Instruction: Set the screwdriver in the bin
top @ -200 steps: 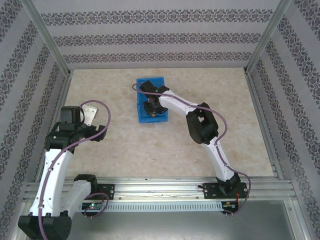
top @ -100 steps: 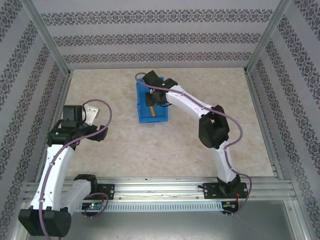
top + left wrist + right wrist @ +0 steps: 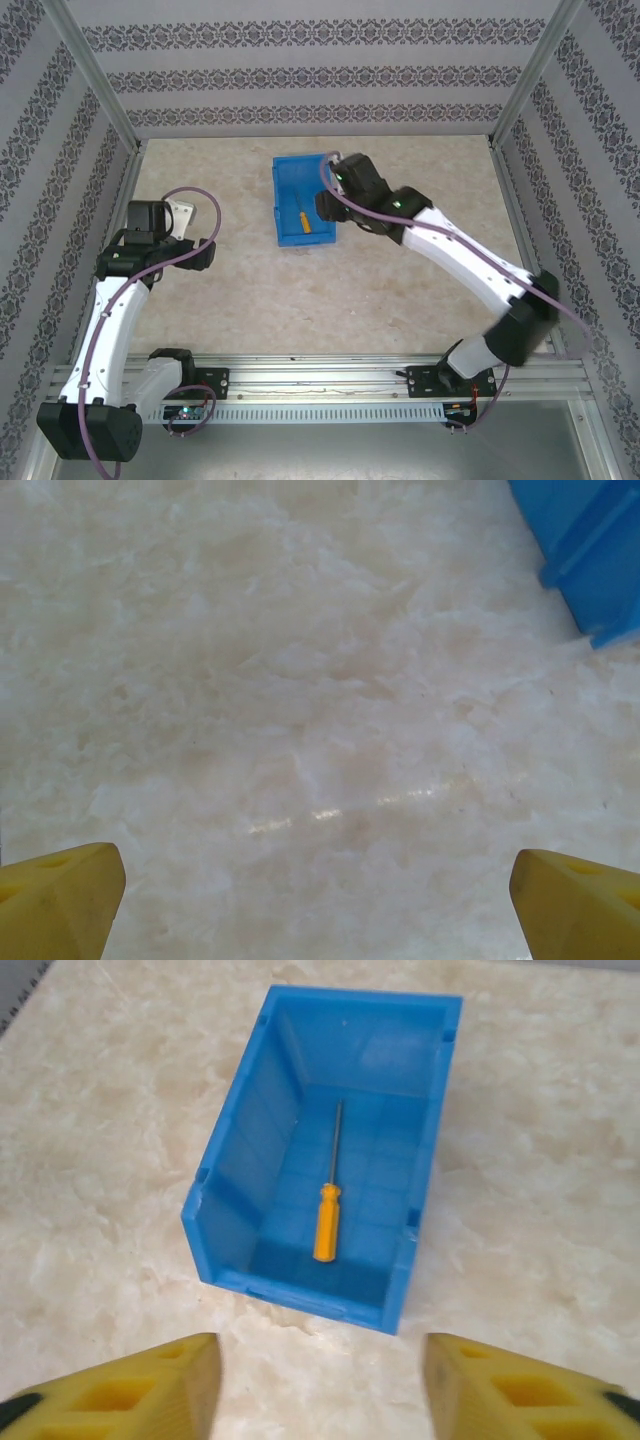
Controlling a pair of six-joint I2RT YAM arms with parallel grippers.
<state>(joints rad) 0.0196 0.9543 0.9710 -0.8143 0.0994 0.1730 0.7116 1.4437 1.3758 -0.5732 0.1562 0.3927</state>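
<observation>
in the far middle of the surface (image 3: pixel 300 290) stands the bin (image 3: pixel 310 185), its long sides running from near to far, and the screwdriver (image 3: pixel 302 222) lies inside it on the floor, close to the near end. from the right wrist view the screwdriver (image 3: pixel 327 1215) lies flat along the length of the bin (image 3: pixel 235 1155), roughly midway between the long walls, with the orange-yellow handle toward the camera and the thin dark shaft pointing at the far wall. nothing touches it. the right tool (image 3: pixel 318 1345) hangs above the surface just short of the bin's near wall, its two yellow fingers (image 3: pixel 150 1385) spread wide and nothing between them. the right arm reaches in from the right near corner to a spot just beside the bin's right side. the left tool (image 3: pixel 318 895) is over bare surface near the left edge, well apart from the bin, also spread wide and holding nothing; a blue corner of the bin (image 3: pixel 590 550) shows at the upper right of its view.
</observation>
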